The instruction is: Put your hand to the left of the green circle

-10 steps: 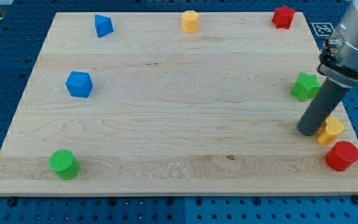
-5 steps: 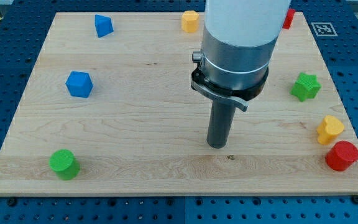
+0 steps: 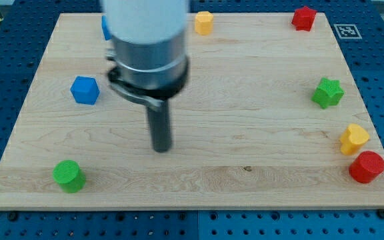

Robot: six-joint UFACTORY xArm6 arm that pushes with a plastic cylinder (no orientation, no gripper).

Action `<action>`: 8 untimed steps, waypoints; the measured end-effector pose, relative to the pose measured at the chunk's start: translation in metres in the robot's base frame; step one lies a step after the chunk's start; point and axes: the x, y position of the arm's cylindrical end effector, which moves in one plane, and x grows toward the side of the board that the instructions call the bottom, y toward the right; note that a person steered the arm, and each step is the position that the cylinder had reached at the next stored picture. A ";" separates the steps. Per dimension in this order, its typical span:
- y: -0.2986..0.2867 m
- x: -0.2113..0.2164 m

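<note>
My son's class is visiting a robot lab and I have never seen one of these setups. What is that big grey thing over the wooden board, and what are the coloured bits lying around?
The grey cylinder is the end of a robot arm. It has no fingers and holds nothing; it ends in a dark rod, and my tip slides on the wooden board to nudge blocks. There is one camera, looking down at the board from one side.

On the board lie small blocks: a green circle at the view's bottom left, a blue cube above it, a blue block half hidden behind the arm, a yellow block at the top, a red block at the top right, a green star, a yellow heart and a red circle on the right.

My tip touches no block and stands right of the green circle.
</note>
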 end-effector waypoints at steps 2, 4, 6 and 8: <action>-0.129 -0.036; -0.171 -0.008; -0.172 0.013; -0.172 0.066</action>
